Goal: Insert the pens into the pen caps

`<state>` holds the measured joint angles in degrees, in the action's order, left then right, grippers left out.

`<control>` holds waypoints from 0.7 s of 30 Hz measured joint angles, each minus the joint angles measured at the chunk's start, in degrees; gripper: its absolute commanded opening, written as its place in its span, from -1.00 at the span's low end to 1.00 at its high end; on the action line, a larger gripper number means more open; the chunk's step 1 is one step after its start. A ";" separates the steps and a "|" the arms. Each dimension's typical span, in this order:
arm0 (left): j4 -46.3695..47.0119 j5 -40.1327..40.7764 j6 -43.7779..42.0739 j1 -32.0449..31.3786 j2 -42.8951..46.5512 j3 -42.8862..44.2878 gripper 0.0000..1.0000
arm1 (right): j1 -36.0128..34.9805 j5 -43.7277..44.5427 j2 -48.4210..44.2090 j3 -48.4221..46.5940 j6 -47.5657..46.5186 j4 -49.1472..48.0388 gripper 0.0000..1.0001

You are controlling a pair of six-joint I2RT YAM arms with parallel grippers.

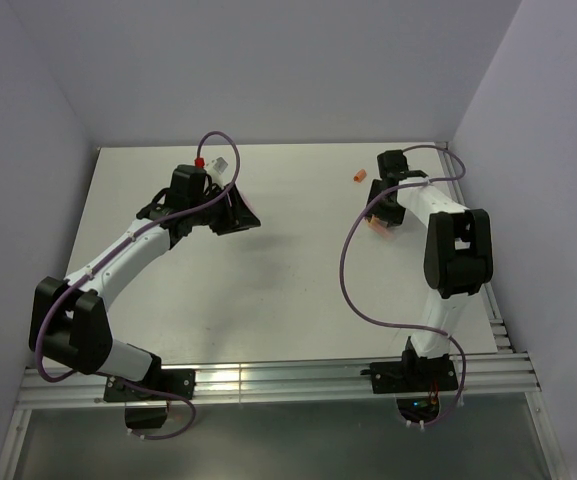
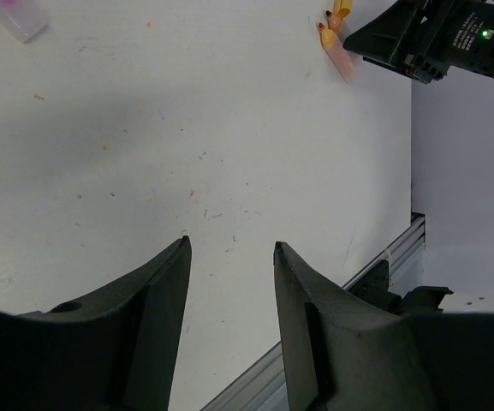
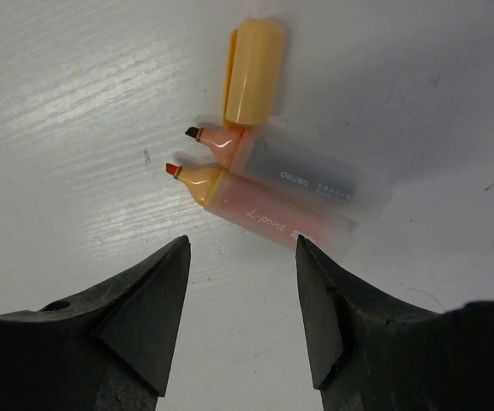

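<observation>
Right wrist view is showing the right hand [image 3: 242, 242] hovering released over the surface [image 3: 67, 94], jaws apart with nothing between them. Just ahead of it, two uncapped pens are lying side by side and touching: the red-tip pen [image 3: 268, 214] nearer, the dark-tip pen [image 3: 302, 175] beyond it. The orange cap [image 3: 253, 68] is lying on its side close by the dark-tip pen's nib, with no pen in it.

The likeliest trouble is coming from that contact between the pens. Jaws closing on one body are likely to be catching or shoving its neighbour too, rolling it off or pinching both at once. A pushed pen could also be knocking the cap away, since the cap is lying loose and looks ready to roll. Sliding a nib toward an unheld cap would probably be pushing it along the surface, not seating it. A wet nib dragging could be marking the surface.

The left hand [image 2: 229, 244] is also released and empty, hanging over bare surface well apart from this group, so it is not bracing anything. A blurred pink pen [image 2: 20, 17] is lying at the far corner of its view.

As for containers, the cap and another orange one lying farther back are serving as these, and they are holding nothing.
</observation>
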<state>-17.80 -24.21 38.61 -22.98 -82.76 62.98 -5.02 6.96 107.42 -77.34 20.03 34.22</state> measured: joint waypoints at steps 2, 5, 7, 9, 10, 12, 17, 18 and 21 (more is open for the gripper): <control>0.02 0.00 0.00 0.00 0.00 0.00 -0.02 | 0.00 -0.37 0.00 0.02 -0.50 -0.63 0.21; 0.00 0.00 0.00 0.00 0.00 0.00 -0.02 | 0.00 -0.76 0.00 0.04 -1.20 -1.01 0.21; 0.00 0.00 0.00 0.00 0.00 0.00 -0.02 | 0.00 -0.96 0.02 0.11 -1.60 -1.22 0.21; 0.00 0.00 0.00 0.00 0.00 0.00 -0.02 | 0.02 -1.05 0.04 0.22 -1.92 -1.46 0.21; 0.00 0.00 0.00 0.00 0.00 0.00 -0.02 | 0.00 -1.05 0.07 0.42 -1.99 -1.75 0.21; 0.00 0.00 0.00 0.00 0.00 0.00 -0.02 | 0.02 -1.07 0.17 0.83 -2.16 -2.12 0.21; 0.00 0.00 0.00 0.00 0.00 0.00 -0.02 | 0.02 -1.25 1.33 0.98 -2.80 -2.36 0.21; 0.00 0.00 0.00 0.00 0.00 0.00 -0.02 | 0.02 -1.27 1.55 1.01 -2.91 -2.51 0.22; 0.00 0.00 0.00 0.00 0.00 0.00 -0.02 | 0.02 -1.44 1.90 1.49 -3.13 -3.04 0.21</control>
<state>-17.80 -24.21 38.61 -22.98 -82.76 62.98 -4.99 5.52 109.32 -75.85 16.91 31.18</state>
